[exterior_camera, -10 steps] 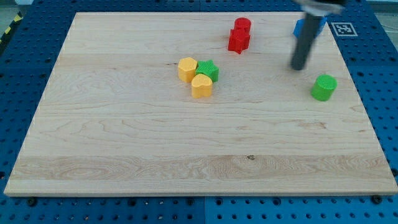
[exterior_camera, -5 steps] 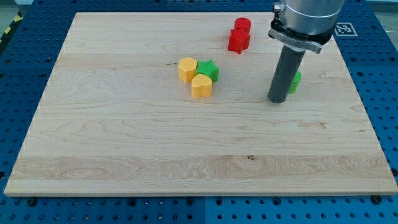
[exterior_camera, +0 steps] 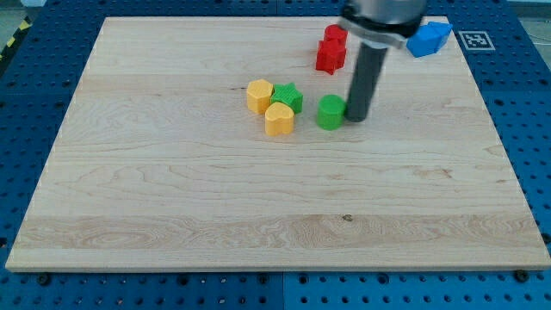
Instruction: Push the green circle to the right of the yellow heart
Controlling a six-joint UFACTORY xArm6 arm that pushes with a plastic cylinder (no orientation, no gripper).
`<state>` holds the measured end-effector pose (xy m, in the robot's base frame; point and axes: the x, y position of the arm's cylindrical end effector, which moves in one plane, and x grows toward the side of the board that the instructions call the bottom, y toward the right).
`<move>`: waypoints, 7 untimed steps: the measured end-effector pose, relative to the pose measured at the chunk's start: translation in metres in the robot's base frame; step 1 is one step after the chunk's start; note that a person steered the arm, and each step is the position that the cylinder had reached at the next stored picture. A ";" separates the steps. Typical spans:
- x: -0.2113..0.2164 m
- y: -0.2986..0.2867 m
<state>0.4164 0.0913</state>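
Observation:
The green circle (exterior_camera: 330, 112) is a short green cylinder standing near the board's middle, toward the view's top. My tip (exterior_camera: 356, 118) touches its right side. The yellow heart (exterior_camera: 279, 119) lies to the circle's left, with a gap between them. The dark rod rises from the tip toward the view's top.
A yellow hexagon block (exterior_camera: 259, 95) and a green star (exterior_camera: 289, 97) touch the yellow heart at its upper side. Two red blocks (exterior_camera: 331, 49) sit near the board's top edge. A blue block (exterior_camera: 428, 38) lies at the top right corner of the wooden board (exterior_camera: 172, 189).
The tip has swept leftward across the board, pushing the green circle from the right side to a spot just right of the yellow heart. The other blocks have not moved.

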 end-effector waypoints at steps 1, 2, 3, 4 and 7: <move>-0.019 0.000; -0.029 0.000; -0.025 0.000; -0.016 -0.009; -0.023 -0.036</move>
